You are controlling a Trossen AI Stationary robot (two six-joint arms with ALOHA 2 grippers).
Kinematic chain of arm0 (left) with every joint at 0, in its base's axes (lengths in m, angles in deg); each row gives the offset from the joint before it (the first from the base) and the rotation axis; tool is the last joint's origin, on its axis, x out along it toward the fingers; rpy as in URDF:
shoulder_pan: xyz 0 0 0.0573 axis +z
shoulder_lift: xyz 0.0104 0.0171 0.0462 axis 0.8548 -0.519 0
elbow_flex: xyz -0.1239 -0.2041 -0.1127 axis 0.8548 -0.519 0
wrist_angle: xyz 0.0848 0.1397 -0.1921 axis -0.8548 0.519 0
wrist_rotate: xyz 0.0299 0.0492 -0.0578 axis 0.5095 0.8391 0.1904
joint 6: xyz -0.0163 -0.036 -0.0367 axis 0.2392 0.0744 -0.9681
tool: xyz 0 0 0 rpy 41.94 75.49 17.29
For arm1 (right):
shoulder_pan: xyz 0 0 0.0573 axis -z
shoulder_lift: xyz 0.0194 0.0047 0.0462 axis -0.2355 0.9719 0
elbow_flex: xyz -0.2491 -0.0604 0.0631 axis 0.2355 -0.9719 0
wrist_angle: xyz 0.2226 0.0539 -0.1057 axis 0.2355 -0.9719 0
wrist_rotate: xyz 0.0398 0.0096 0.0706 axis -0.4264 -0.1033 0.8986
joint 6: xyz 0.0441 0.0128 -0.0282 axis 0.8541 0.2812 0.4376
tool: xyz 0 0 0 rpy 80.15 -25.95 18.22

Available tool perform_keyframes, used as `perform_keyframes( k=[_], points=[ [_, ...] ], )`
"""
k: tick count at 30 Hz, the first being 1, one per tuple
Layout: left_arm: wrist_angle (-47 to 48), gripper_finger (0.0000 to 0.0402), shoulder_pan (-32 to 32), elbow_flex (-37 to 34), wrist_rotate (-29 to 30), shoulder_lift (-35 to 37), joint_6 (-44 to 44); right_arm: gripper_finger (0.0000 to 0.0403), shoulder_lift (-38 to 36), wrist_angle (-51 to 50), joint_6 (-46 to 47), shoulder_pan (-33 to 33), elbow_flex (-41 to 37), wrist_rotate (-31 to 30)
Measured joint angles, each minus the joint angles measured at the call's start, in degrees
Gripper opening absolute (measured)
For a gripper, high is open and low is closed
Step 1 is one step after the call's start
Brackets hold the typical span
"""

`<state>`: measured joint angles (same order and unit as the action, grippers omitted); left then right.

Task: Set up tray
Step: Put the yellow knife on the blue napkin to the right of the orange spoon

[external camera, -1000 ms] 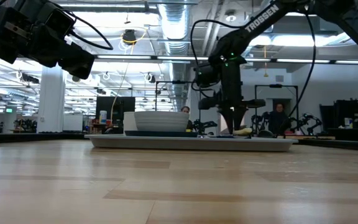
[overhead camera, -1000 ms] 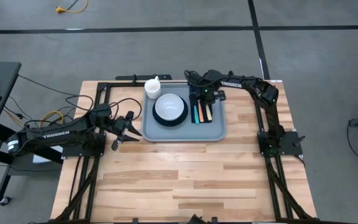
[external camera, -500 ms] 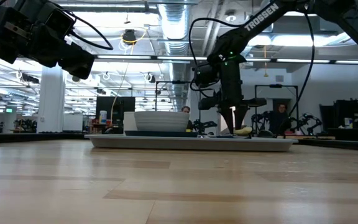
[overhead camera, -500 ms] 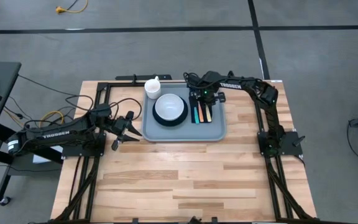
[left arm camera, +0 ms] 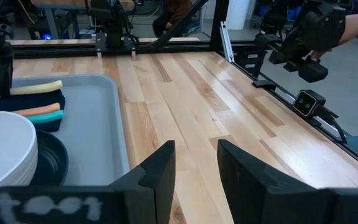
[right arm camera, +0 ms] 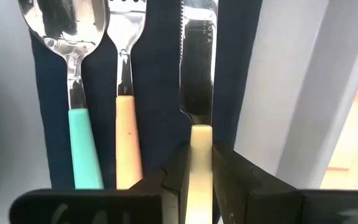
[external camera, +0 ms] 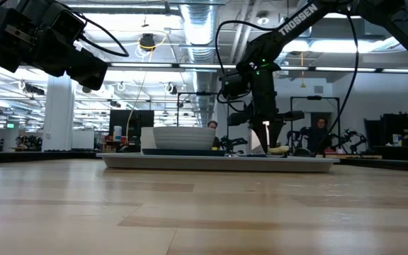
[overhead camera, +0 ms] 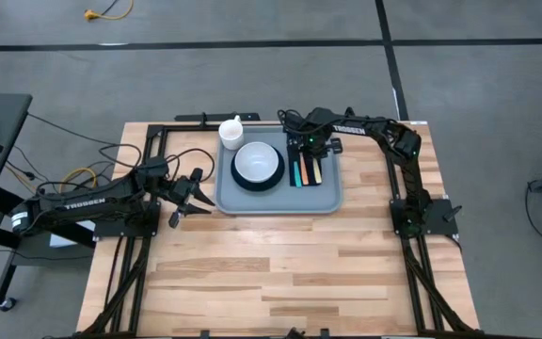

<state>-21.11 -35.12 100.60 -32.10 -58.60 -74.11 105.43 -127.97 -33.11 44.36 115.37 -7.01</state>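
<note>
Wooden table (overhead camera: 280, 254) under me carries the tray (overhead camera: 327, 200) at its far middle, with bowl (overhead camera: 257, 162), cup (overhead camera: 231, 132) and napkin (right arm camera: 154, 74) on it. My right gripper (right arm camera: 202, 163) stands over the napkin, fingers pinching the knife (right arm camera: 197, 68) handle beside fork (right arm camera: 127, 93) and spoon (right arm camera: 67, 56). My left gripper (left arm camera: 196, 163) waits beside the tray's left edge, fingers slightly apart, holding nothing.

I work in a big open robot lab — ceiling strip lights (external camera: 190, 28), exposed ducts (external camera: 197, 14), more rigs (external camera: 402, 131) behind my wooden table (overhead camera: 280, 264) — on grey concrete floor (overhead camera: 252, 75).
</note>
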Motion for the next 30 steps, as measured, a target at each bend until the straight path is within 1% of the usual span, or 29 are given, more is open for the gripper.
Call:
perform_keyframes(
  k=[30],
  points=[
    [0.0,0.0108,0.0,0.0,0.0,0.0,0.0,0.0052,0.0,1.0,-1.5,-0.7,0.0,0.0]
  ],
)
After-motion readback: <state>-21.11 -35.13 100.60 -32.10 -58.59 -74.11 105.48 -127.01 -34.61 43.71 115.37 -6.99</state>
